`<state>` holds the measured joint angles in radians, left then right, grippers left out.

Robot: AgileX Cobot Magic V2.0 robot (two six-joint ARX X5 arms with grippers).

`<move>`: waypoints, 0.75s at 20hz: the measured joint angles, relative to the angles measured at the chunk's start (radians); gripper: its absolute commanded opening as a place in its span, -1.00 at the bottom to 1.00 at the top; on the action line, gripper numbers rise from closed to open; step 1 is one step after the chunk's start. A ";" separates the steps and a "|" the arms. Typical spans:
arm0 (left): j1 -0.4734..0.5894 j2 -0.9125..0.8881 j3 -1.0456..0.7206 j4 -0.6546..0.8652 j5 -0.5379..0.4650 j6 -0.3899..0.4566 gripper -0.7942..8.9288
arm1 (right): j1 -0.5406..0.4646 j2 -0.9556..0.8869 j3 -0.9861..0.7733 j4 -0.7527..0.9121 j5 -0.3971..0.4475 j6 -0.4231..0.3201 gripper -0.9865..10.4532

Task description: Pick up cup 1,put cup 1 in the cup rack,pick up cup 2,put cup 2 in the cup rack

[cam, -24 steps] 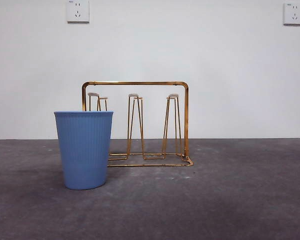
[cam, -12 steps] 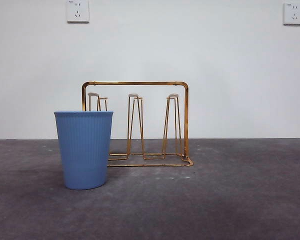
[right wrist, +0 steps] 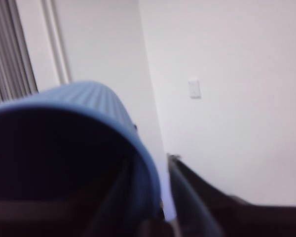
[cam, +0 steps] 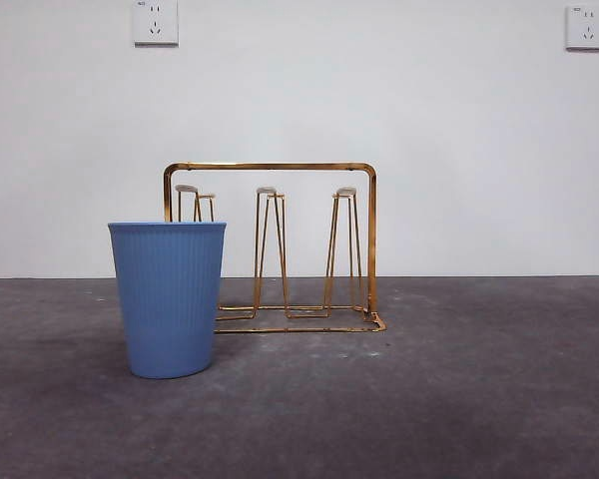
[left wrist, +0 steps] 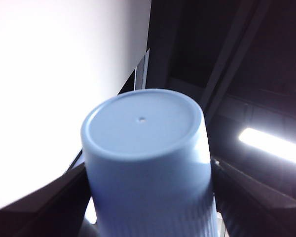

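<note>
1. In the front view a ribbed blue cup (cam: 168, 299) stands upright on the grey tabletop (cam: 459, 399), in the lower left part of the frame.
2. The cup rack (cam: 270, 167) stands on the tabletop at the centre of the frame, behind the ribbed blue cup. The cup covers the lower left corner of the rack. The upright loop pegs carry nothing.
3. Neither arm shows in the front view.
4. On the white wall, one socket (cam: 156, 22) is at the upper left of the frame and another socket (cam: 587, 27) is at the upper right.
5. In the left wrist view, the left gripper (left wrist: 148, 207) holds a pale blue cup (left wrist: 143, 128). One dark jaw lies against each side of the cup's ribbed wall, so the gripper is open only as wide as the cup. The closed flat bottom of this cup points away from the gripper.
6. In the right wrist view, the right gripper (right wrist: 153, 192) is at the rim of a darker blue cup (right wrist: 89, 98). One jaw is inside the dark mouth and the other is outside, with only the cup's wall between them, and the gripper is partly open and opening.
7. This darker blue cup is not the one on the tabletop.
</note>
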<state>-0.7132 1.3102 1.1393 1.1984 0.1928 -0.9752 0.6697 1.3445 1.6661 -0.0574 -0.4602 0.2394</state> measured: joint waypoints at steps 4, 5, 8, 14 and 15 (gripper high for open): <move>0.015 0.000 0.000 -0.011 0.022 0.006 -0.85 | -0.002 -0.018 0.000 -0.074 0.007 -0.008 -0.43; 0.020 0.000 0.000 -0.018 0.027 0.006 -0.85 | -0.003 -0.025 0.000 -0.095 0.009 -0.017 -0.43; 0.036 -0.001 0.000 -0.053 0.049 0.007 -0.85 | -0.003 -0.068 0.000 -0.195 0.058 -0.066 -0.42; 0.048 -0.006 0.000 -0.174 0.082 0.069 -0.85 | -0.003 -0.200 0.000 -0.500 0.319 -0.222 -0.43; 0.048 -0.010 0.000 -0.211 0.086 0.093 -0.85 | -0.003 -0.222 0.000 -0.552 0.368 -0.246 -0.43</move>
<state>-0.6647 1.3003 1.1393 0.9878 0.2790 -0.8818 0.6670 1.1229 1.6661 -0.6098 -0.0925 -0.0063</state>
